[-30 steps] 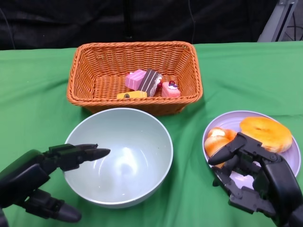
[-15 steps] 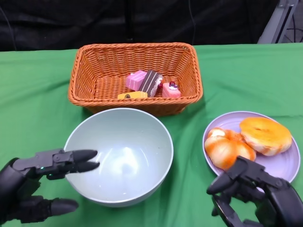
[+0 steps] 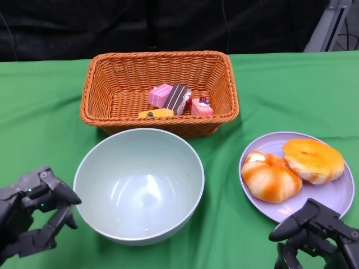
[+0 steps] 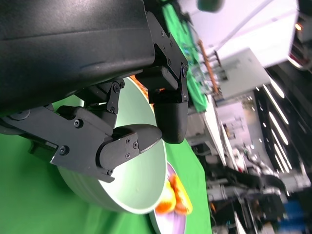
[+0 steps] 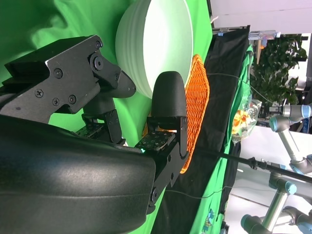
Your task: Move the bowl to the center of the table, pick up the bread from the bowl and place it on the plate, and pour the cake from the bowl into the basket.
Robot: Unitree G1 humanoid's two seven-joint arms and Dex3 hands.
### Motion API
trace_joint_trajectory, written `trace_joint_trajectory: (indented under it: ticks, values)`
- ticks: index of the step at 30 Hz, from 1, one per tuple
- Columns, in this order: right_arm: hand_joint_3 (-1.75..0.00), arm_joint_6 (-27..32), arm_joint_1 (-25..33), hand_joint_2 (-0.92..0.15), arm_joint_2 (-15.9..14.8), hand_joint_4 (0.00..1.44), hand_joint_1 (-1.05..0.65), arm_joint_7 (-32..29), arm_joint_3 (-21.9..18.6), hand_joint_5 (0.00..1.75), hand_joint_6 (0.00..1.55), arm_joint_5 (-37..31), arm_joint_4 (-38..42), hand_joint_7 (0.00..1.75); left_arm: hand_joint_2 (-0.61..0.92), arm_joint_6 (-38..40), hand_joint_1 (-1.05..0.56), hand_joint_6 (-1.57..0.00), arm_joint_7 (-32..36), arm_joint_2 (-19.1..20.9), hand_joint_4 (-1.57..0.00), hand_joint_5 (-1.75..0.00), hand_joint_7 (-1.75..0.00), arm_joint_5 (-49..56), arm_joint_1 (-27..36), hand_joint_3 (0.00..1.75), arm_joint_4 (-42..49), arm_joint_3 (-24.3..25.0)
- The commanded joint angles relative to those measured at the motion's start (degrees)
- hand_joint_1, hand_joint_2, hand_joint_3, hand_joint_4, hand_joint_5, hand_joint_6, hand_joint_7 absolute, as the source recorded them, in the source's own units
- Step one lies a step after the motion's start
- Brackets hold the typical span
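Observation:
The pale green bowl point(image 3: 139, 184) stands empty in the middle of the green table, also seen in the right wrist view as the bowl point(image 5: 158, 44) and in the left wrist view as the bowl point(image 4: 141, 185). Behind it the wicker basket point(image 3: 109, 95) holds several small cakes point(image 3: 175, 100). Two pieces of bread point(image 3: 291, 168) lie on the lilac plate point(image 3: 331, 196) at the right. My left hand point(image 3: 31, 216) hovers left of the bowl, holding nothing, fingers nearly together. My right hand point(image 3: 317, 238) sits low at the front right edge, below the plate, holding nothing.
A black curtain backs the table. Green cloth point(image 3: 45, 112) lies bare to the left of the basket and at the far right behind the plate. The right wrist view shows robot arms point(image 5: 287, 122) and a plant beyond the table.
Both hands have drawn back toward me: the left has left the bowl's rim, the right has moved off the plate to the front edge. Bowl, plate and basket stay put.

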Motion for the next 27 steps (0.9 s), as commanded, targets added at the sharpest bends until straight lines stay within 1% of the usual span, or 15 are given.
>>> trace_joint_trajectory:
  ticks: [1, 5, 11, 17, 22, 27]
  values:
    - [-1.0, -1.1, -0.4, -0.61, -1.1, 0.61, 0.07, 0.4, -0.5, 1.69, 0.55, 0.3, 1.0, 1.43, 0.62, 1.1, -0.09, -0.62, 0.5, -0.4, -0.7, -1.75, -1.56, 1.2, -1.1, 1.08, 1.3, 2.5]
    - [-1.0, -1.7, -1.5, -0.58, -1.3, 0.62, 0.05, 0.7, -0.4, 1.71, 0.59, 0.5, 2.3, 1.43, 0.62, 2.3, -0.09, -0.62, -0.5, -1.7, -0.75, -1.75, -1.6, 0.9, -2.6, 1.1, 3.1, 4.6]
    - [-1.04, -1.1, -2.5, -0.55, -1.8, 0.65, 0.04, 1.1, -0.4, 1.69, 0.61, 0.2, 2.5, 1.41, 0.61, 2.1, -0.07, -0.61, -1.1, -2.4, -0.73, -1.75, -1.61, 2.5, -4.4, 1.1, 5.6, 6.0]
    - [-1.05, -0.4, -3.4, -0.54, -1.8, 0.64, 0.04, 1.9, -0.3, 1.68, 0.61, 1.0, 2.9, 1.39, 0.58, 0.2, -0.1, -0.62, -2.5, -3.0, -0.72, -1.75, -1.58, 3.8, -5.7, 1.09, 7.9, 6.6]
    - [-1.05, -1.9, -4.0, -0.55, -1.9, 0.64, 0.05, 2.2, -0.4, 1.68, 0.61, 0.5, 4.2, 1.39, 0.62, 0.0, -0.11, -0.64, -2.5, -3.2, -0.7, -1.74, -1.52, 4.7, -5.7, 1.01, 8.0, 6.9]
    - [-1.05, -2.0, -4.0, -0.54, -2.1, 0.63, 0.04, 2.3, -0.6, 1.66, 0.6, 0.3, 4.4, 1.38, 0.62, 0.2, -0.12, -0.65, -2.2, -3.3, -0.7, -1.73, -1.51, 5.4, -5.5, 0.99, 7.6, 7.0]
